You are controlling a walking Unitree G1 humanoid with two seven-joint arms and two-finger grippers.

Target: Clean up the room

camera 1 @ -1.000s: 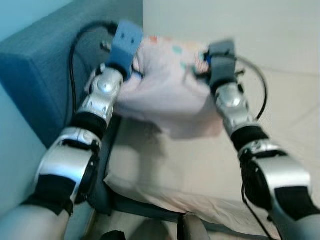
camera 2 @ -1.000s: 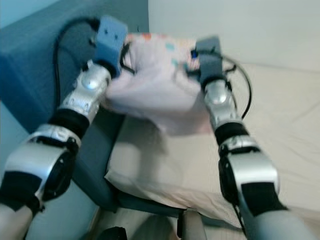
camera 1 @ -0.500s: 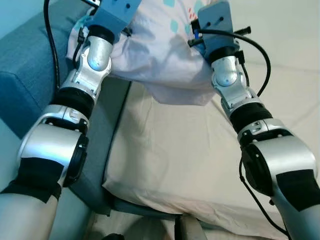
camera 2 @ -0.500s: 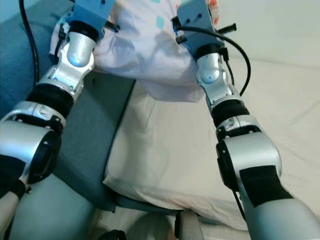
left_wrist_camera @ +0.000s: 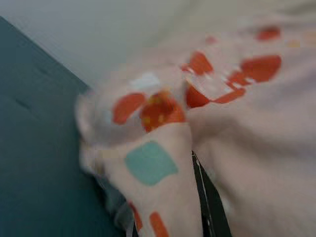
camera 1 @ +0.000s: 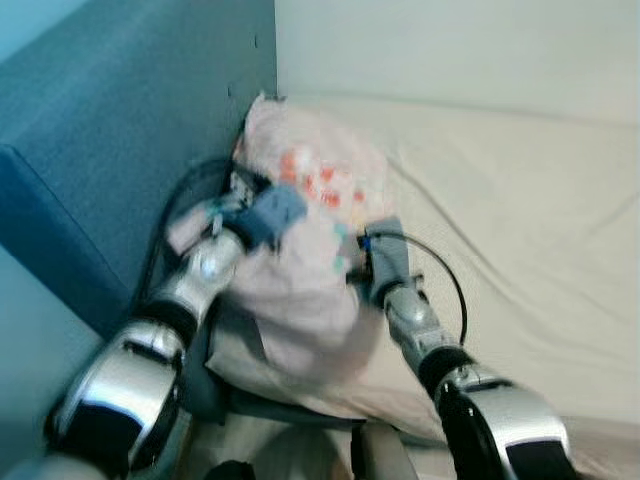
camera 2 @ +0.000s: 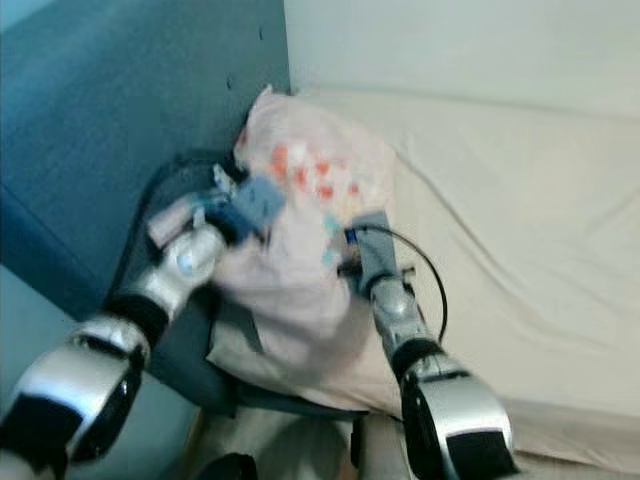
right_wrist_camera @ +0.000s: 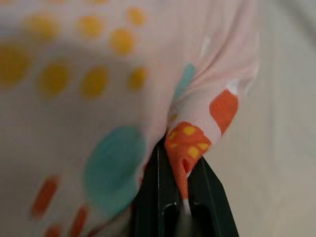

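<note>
- Left eye view: one pink pillow [camera 1: 310, 235] with red and teal print lies at the head of one bed, its far end at 12 o'clock touching the teal headboard [camera 1: 110, 150], its near end at 6 o'clock on the corner of the cream mattress [camera 1: 500, 230]; two silver arms reach forward, one on each side of the pillow; the left gripper [camera 1: 255, 205] sits at the pillow's 9 o'clock edge, its arm bent and rising from 7 o'clock; the right gripper [camera 1: 362, 262] sits at the pillow's 4 o'clock edge, its arm coming up from 5 o'clock; one black cable [camera 1: 440, 275] loops off the right wrist at 3 o'clock; the picture is blurred.
- Right eye view: the same scene; one pillow [camera 2: 310, 220] between the two arms, against the headboard [camera 2: 120, 110] at 10 o'clock; the pale wall [camera 2: 480, 45] runs across 12 to 2 o'clock above the mattress [camera 2: 520, 220].
- Left wrist view: a fold of the pillow [left_wrist_camera: 163, 163] with one teal square and several red patches drapes over the left gripper [left_wrist_camera: 210, 205]; a single black finger [left_wrist_camera: 213, 207] shows under the cloth; its fingers grip the fabric between them, though blur hides the tips; headboard [left_wrist_camera: 34, 163] at 8 o'clock.
- Right wrist view: the right gripper [right_wrist_camera: 180, 190] has its two black fingers [right_wrist_camera: 159, 190] pinched together on a red-printed fold of the pillow [right_wrist_camera: 74, 98]; yellow dots mark the cloth at 9 to 11 o'clock and one large teal dot at 7 o'clock; mattress [right_wrist_camera: 281, 123] at 3 o'clock.
</note>
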